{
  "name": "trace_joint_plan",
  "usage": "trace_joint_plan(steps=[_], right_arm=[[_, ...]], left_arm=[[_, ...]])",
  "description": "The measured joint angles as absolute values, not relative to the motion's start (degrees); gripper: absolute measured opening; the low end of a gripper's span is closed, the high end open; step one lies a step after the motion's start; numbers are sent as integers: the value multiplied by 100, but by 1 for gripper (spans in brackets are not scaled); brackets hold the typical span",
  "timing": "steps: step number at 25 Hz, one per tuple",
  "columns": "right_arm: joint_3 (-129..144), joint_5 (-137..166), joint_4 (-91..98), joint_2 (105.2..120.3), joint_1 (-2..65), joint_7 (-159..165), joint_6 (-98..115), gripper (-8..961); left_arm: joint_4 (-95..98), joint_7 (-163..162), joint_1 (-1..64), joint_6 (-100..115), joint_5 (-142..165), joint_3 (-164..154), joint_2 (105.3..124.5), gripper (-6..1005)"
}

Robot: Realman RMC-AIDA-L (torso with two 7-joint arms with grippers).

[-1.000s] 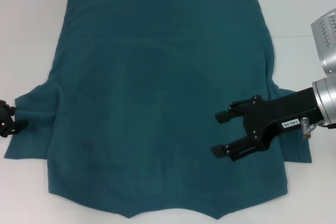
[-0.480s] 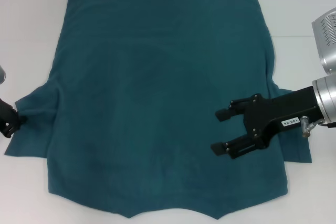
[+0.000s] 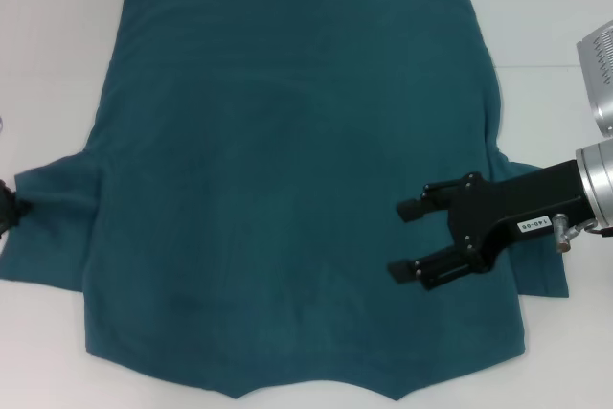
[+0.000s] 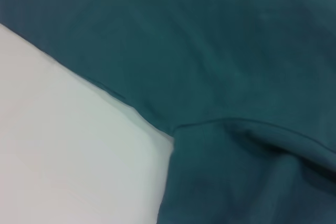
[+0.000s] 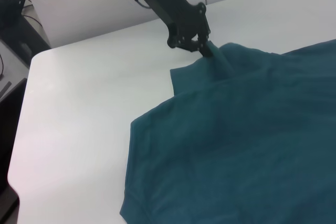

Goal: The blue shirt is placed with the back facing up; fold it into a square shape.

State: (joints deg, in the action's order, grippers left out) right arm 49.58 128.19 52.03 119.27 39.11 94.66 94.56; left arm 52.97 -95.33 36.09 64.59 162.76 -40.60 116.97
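Sleeve dragged outward, left end effector [image 5: 207, 47] pinching blue shirt [image 3: 287, 160], right end effector [image 3: 410, 239] spread above it

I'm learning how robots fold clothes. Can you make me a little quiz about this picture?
1. True or false: the blue shirt is already folded into a square.
2. Which gripper pinches the shirt's sleeve? A) left gripper B) right gripper
3. Fill in: the right gripper's fingers are ____ above the shirt.

Key:
1. False; it lies spread flat on the white table.
2. A; the right wrist view shows it closed on the sleeve's edge.
3. Open, holding nothing.
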Motion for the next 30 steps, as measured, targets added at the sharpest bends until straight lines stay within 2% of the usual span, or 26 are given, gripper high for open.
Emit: trace_joint_plan(steps=[15,24,30], right_arm=[[4882,12675,5202,11953,3667,9435,9447,928],[4833,12653,5211,11953,3562,9338,9457,928],[4833,12653,5183,11953,3540,9214,9466,928]], left_arm=[[6609,-10220,3680,7852,16373,-4950,11641,45],[7013,-10743,3750,8548,16374,-5394,11444,46],[6970,-11248,3943,8541,16375,-5849,11531,45]])
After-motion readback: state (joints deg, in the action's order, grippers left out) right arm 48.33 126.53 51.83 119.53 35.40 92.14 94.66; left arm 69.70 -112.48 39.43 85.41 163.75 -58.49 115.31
